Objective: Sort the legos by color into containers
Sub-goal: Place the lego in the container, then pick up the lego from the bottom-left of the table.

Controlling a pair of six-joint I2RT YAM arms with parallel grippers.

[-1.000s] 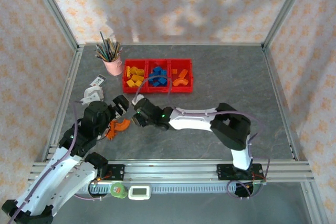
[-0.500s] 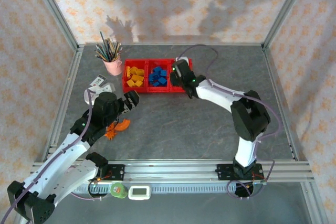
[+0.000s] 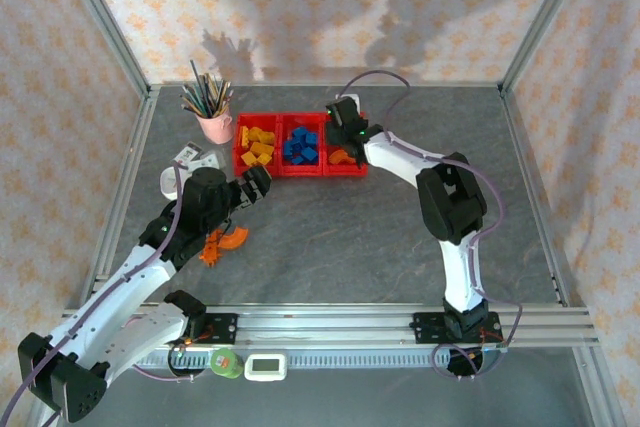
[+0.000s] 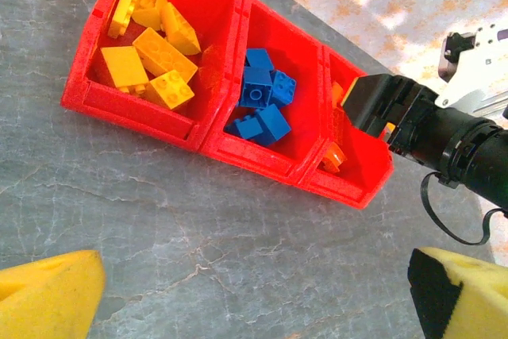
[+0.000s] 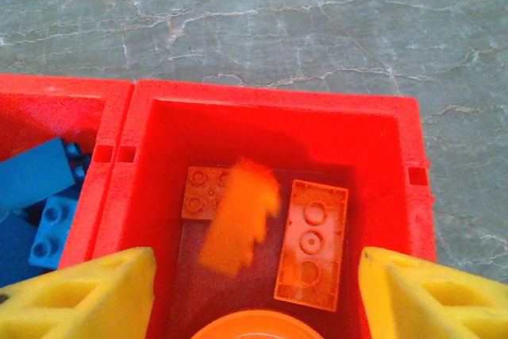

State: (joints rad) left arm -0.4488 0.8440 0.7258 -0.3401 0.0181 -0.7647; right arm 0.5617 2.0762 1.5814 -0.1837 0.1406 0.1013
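The three joined red containers (image 3: 300,169) sit at the back of the table. Yellow legos (image 4: 151,45) fill the left bin, blue legos (image 4: 262,97) the middle one. My right gripper (image 3: 345,127) hovers open over the right bin (image 5: 270,117). Below its yellow pads (image 5: 79,299) a blurred orange brick (image 5: 238,216) is in mid-air. Beneath lie flat orange bricks (image 5: 311,244) and an orange arch (image 5: 254,327). My left gripper (image 3: 255,187) stands open and empty over bare table in front of the bins. Orange arch legos (image 3: 224,240) lie on the table beside the left arm.
A pink cup of pencils (image 3: 212,119) stands left of the bins, with white objects (image 3: 185,165) in front of it. A green roll (image 3: 227,362) and a white device (image 3: 265,367) rest on the front rail. Metal frame posts border the table.
The right arm swung from beside the left gripper at mid-table to the right bin, and its orange brick has left the jaws. The left gripper moved slightly toward the bins.
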